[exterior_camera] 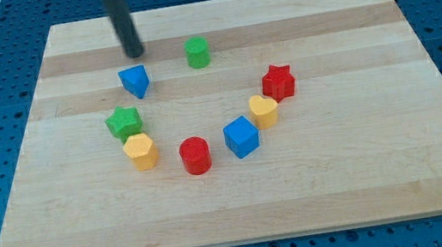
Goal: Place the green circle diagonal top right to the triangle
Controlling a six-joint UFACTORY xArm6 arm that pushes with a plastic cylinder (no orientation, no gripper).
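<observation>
The green circle (pixel 198 52) is a short green cylinder standing on the wooden board (pixel 341 176) near the view's top centre. The blue triangle (pixel 135 81) lies to its left and slightly lower. My tip (pixel 135 52) is the lower end of the dark rod. It sits just above the blue triangle in the view, apart from it, and well to the left of the green circle.
A green star (pixel 124 121), a yellow hexagon (pixel 141 150), a red cylinder (pixel 195 155), a blue cube (pixel 241 136), a yellow heart (pixel 263 110) and a red star (pixel 278 82) form an arc below the two task blocks.
</observation>
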